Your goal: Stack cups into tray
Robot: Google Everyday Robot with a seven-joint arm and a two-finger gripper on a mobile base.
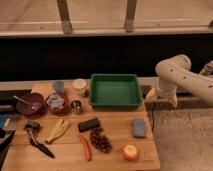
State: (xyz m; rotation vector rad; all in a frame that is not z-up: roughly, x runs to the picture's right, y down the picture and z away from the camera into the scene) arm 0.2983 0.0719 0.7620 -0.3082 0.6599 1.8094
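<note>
Cluttered wooden bench [117,131] before dark wall [100,55]; arm [182,75] bent right of tray [115,92], gripper [161,96] low beside tray; grip open.

No text, label, brand or number could be read anywhere on the table [117,134]; the gripper [161,97] hung just right of the tray [114,76]

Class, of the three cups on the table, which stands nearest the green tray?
The cream-white cup, just left of the tray. The metal cup and the grey-blue cup stand further off. The gripper is right of the tray.
</note>
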